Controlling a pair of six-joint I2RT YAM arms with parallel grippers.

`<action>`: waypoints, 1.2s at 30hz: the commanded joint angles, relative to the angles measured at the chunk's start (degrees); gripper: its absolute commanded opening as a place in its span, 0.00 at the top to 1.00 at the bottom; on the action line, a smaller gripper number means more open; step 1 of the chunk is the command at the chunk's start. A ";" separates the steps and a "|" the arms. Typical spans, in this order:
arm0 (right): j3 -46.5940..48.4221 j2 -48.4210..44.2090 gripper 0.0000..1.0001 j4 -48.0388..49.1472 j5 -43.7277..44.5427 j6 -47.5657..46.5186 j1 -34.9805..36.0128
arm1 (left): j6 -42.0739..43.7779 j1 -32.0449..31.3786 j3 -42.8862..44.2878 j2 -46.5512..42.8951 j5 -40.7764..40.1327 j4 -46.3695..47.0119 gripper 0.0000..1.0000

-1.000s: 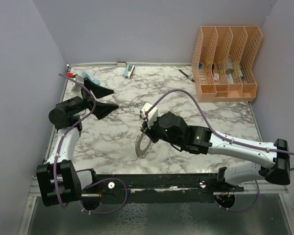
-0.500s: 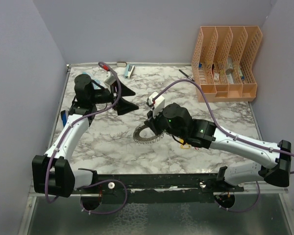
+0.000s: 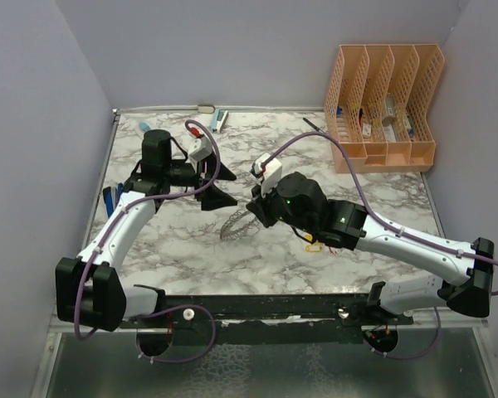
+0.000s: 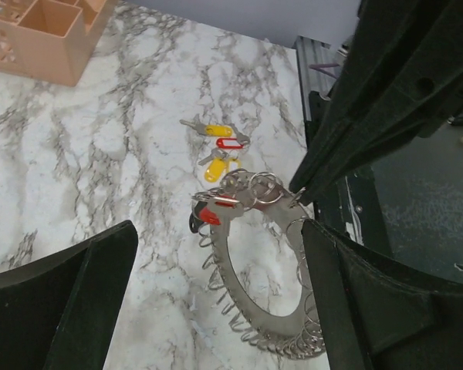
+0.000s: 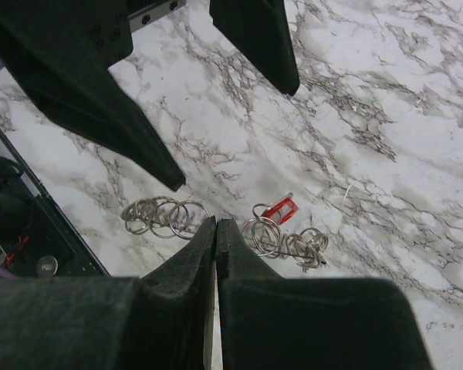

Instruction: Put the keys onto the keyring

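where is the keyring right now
In the top view the keyring is mid-table, pinched at its rim by the right gripper, just right of the open left gripper.

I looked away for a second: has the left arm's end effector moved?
Yes. Seen from above, the left end effector swung right, toward the right gripper, now open near the keyring.

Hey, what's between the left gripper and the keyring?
Nothing; the top view shows only bare marble tabletop between the open left gripper and the keyring.
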 commanded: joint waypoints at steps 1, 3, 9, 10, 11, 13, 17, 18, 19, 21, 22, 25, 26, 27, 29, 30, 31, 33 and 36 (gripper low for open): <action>1.58 -1.69 0.99 1.75 -0.90 1.32 -0.78 | 13.68 -2.78 1.70 0.47 6.32 -10.36 0.10; 1.82 -1.48 0.99 1.79 -1.72 1.51 -0.92 | 20.37 -4.35 3.71 1.40 6.18 -16.79 0.09; 2.33 -0.32 0.99 1.94 -3.63 1.99 -1.08 | 29.79 -8.34 6.59 3.29 3.07 -25.89 0.07; 2.37 -0.17 0.99 2.09 -3.65 2.02 -1.08 | 29.64 -8.52 6.57 3.46 3.09 -25.75 0.07; 2.39 -0.10 0.99 2.13 -3.65 2.11 -1.10 | 29.67 -8.78 6.45 3.63 3.04 -25.70 0.07; 2.34 -0.15 0.99 2.46 -3.89 2.19 -1.12 | 29.71 -9.10 6.16 3.66 2.91 -25.55 0.07; 2.82 0.02 0.99 3.01 -4.90 2.35 -1.12 | 29.35 -9.95 5.96 4.27 2.44 -24.94 0.10; 2.87 0.06 0.99 3.02 -4.90 2.39 -1.14 | 29.22 -10.18 6.07 4.46 2.32 -24.86 0.13; 2.96 0.07 0.99 2.99 -4.86 2.38 -1.15 | 29.21 -10.49 6.19 4.58 2.11 -24.88 0.16; 2.93 0.03 0.99 3.01 -4.84 2.42 -1.15 | 29.15 -11.13 6.52 4.84 1.70 -24.97 0.21; 2.83 0.02 0.99 3.09 -4.81 2.51 -1.13 | 29.10 -11.36 6.67 4.92 1.46 -25.10 0.23; 2.76 0.21 0.99 2.81 -4.45 2.51 -1.12 | 29.12 -11.92 7.04 5.16 1.06 -25.43 0.25; 2.65 0.10 0.99 2.76 -4.28 2.56 -1.12 | 29.25 -12.01 7.09 5.15 0.90 -25.54 0.25; 2.53 -0.11 0.99 2.82 -4.19 2.57 -1.17 | 29.34 -12.10 7.09 5.12 0.79 -25.69 0.27; 2.39 -0.64 0.99 2.84 -3.97 2.65 -1.13 | 29.63 -12.11 7.10 5.06 0.40 -26.13 0.29; 2.34 -0.94 0.99 2.77 -4.00 2.65 -1.13 | 29.96 -12.12 7.18 5.07 0.02 -26.46 0.29; 2.30 -1.14 0.99 2.63 -3.97 2.66 -1.19 | 30.31 -12.11 7.35 5.05 -0.41 -26.86 0.29; 2.21 -1.45 0.99 2.29 -4.04 2.90 -1.15 | 30.92 -12.13 7.76 5.07 -1.47 -27.63 0.29; 1.71 -2.05 0.99 1.88 -4.48 3.29 -1.18 | 33.67 -12.11 9.68 5.16 -4.32 -30.33 0.28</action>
